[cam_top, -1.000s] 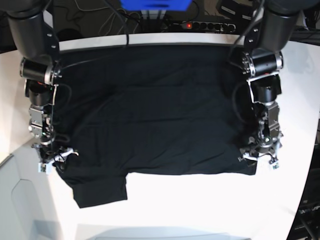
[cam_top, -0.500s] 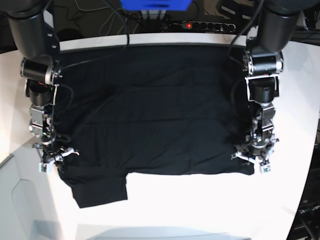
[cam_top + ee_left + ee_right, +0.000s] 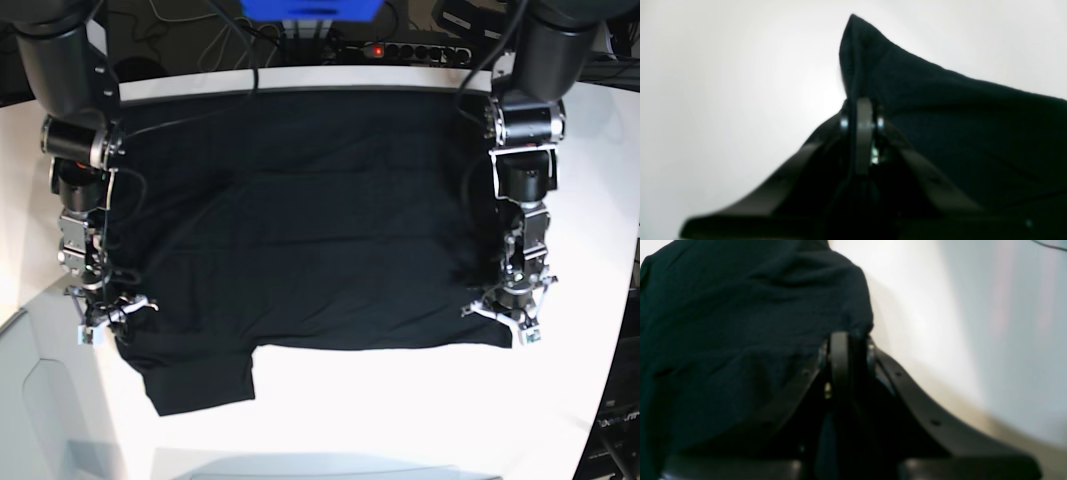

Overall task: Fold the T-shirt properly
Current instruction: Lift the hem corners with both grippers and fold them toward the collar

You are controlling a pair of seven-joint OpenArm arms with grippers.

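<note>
Pinching T-shirt [image 3: 300, 230]: both pincers, opposite edges.

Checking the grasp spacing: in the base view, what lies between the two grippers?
Only black cloth of the T-shirt spans from the right gripper to the left gripper; the base view shows nothing else there.

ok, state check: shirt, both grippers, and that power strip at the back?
T-shirt: spread flat on the table, one sleeve sticking out at the near edge, near corners pinched.
left gripper: shut on the T-shirt's corner, cloth bunched at the tips.
right gripper: shut on the T-shirt's edge.
power strip: red switch light lit.
</note>
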